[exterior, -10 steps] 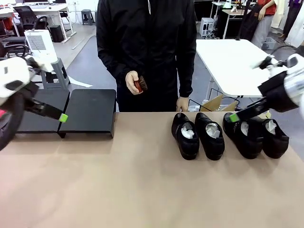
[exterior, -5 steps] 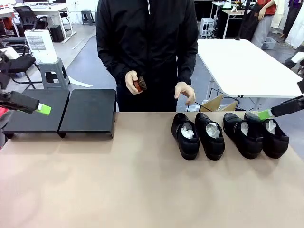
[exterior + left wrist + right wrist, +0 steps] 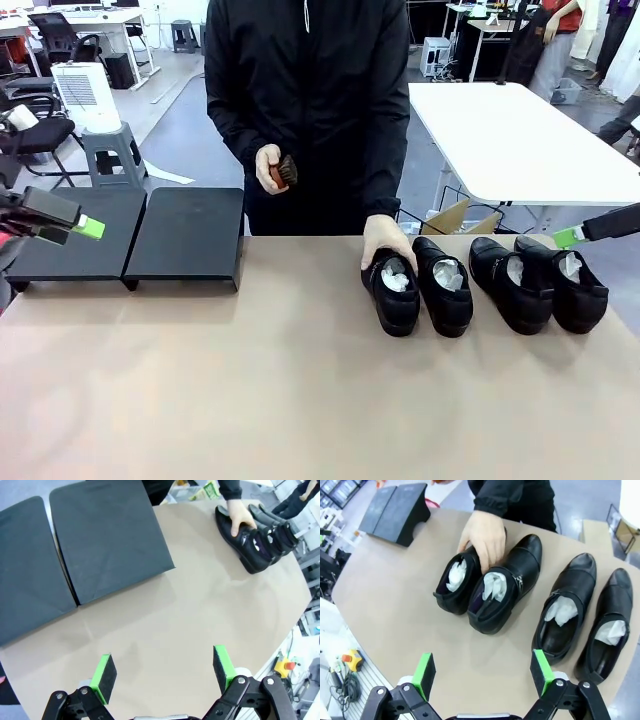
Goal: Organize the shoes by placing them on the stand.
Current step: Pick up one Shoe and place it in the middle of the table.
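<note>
Left tool (image 3: 165, 672): pads spread wide and pinching nothing, hovering above the bare desk (image 3: 300, 380) by the left section of the stand.
Stand (image 3: 185, 235): two flat black sections side by side at the desk's far-left edge.
Brush (image 3: 287, 172): held in the person's raised hand (image 3: 270, 168), behind the desk.
Shoes (image 3: 445, 285): four in a row on the desk, right of centre, well apart from the stand.
Person's other hand (image 3: 385, 240): resting on the leftmost shoe.
Right tool (image 3: 482, 672): pads spread and pinching nothing, hovering near the rightmost shoes.
</note>
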### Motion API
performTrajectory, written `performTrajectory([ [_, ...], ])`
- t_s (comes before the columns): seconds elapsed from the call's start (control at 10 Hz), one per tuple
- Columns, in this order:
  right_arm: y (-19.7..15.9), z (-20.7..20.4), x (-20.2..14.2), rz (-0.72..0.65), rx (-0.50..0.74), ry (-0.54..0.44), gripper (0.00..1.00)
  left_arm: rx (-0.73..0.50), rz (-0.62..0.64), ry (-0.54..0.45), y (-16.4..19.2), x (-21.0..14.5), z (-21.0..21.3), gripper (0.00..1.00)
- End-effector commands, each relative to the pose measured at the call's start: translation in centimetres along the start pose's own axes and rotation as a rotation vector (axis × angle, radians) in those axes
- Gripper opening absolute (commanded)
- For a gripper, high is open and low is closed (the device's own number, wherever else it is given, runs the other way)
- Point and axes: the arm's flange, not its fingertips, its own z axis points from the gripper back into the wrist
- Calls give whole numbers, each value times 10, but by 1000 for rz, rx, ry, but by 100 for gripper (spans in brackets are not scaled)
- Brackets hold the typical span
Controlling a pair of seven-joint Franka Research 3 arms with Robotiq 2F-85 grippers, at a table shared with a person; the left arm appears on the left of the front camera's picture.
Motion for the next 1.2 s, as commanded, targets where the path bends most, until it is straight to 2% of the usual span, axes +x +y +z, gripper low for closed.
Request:
performTrajectory([
  [0.0,-1,5,-2,16,1,3,100,-32,-16,-19,0,-4,7,100],
  [0.9,-1,5,-2,16,1,3,100,-32,-16,-19,0,-4,7,100],
  [1.0,2,6,-2,-2,-25,17,100,-32,-16,-19,0,-4,7,100],
  [1.1,2,5,8,-14,-104,50,100,-32,-16,-19,0,-4,7,100],
])
